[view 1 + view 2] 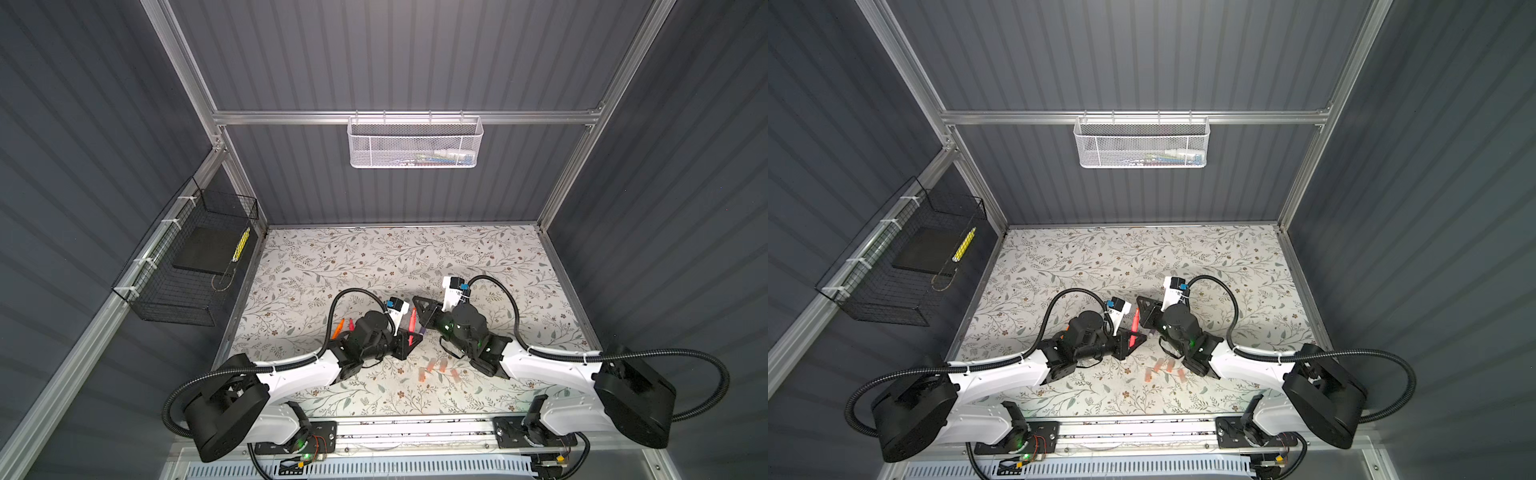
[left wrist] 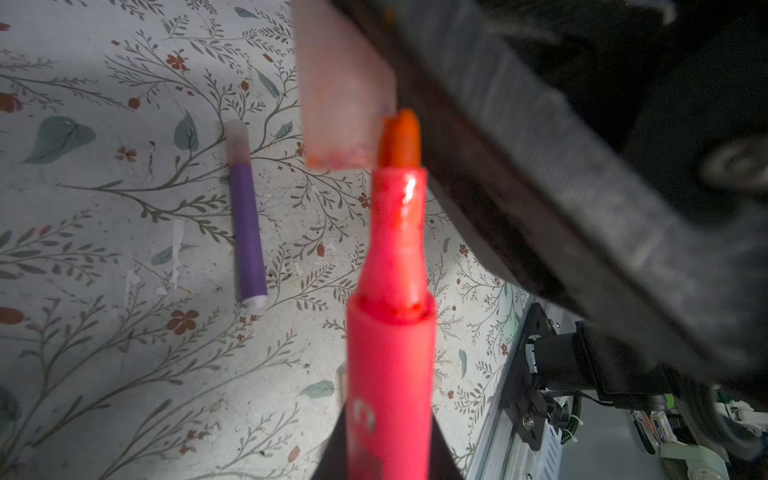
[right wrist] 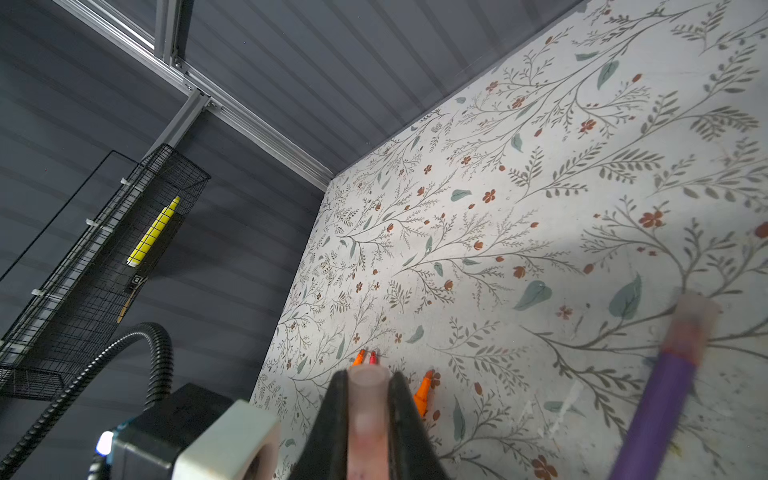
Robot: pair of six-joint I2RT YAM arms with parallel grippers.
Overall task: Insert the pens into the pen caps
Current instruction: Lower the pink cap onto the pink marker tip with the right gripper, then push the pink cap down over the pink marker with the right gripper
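Left pincer (image 1: 409,337): clamped on the barrel of a pink-red pen (image 2: 390,340), whose orange-red tip pointed at the right pincer.
Right pincer (image 3: 368,401): closed on a pale cap (image 3: 368,380), with one end showing past the fingertips.
Meeting point: the pen tip sat just beside the cap's rim, outside its mouth, squeezed between the cap and a right finger.
Position: both pincers stood close together over the middle of the desk (image 1: 374,257), nearer its front edge than its back.
Purple pen (image 2: 247,232): lay flat on the desk just beside the pincers, already capped.
Loose caps (image 1: 432,365): four lay in a cluster toward the front edge, between the two arms.
Uncapped pens (image 3: 423,395): lay toward the left edge, beyond the left arm.
Open room: the back half and the right side of the desk were bare.
Edges: a black wire basket (image 1: 166,307) hung on the wall above the left edge, and a white mesh basket (image 1: 374,149) hung on the rail high above the back edge.
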